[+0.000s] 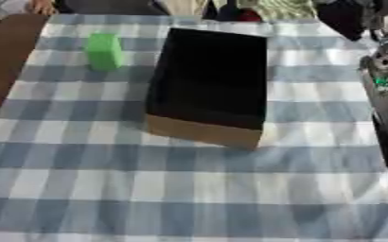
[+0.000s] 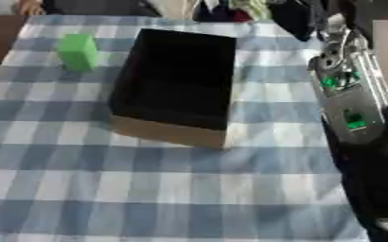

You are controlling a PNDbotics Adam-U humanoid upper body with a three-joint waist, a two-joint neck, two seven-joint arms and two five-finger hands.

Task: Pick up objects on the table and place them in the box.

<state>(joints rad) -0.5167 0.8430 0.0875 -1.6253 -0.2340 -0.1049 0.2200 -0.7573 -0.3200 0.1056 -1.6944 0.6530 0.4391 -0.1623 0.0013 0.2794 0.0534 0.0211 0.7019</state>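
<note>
Green rectangular block stands beside dark-lined cardboard box.

One open rectangular cardboard box, black inside with a brown outer wall, stood on one blue-and-white checked tablecloth. One bright green block lay to the left of the box, apart from it. One black-and-silver robot arm showed to the right of the box.
</note>
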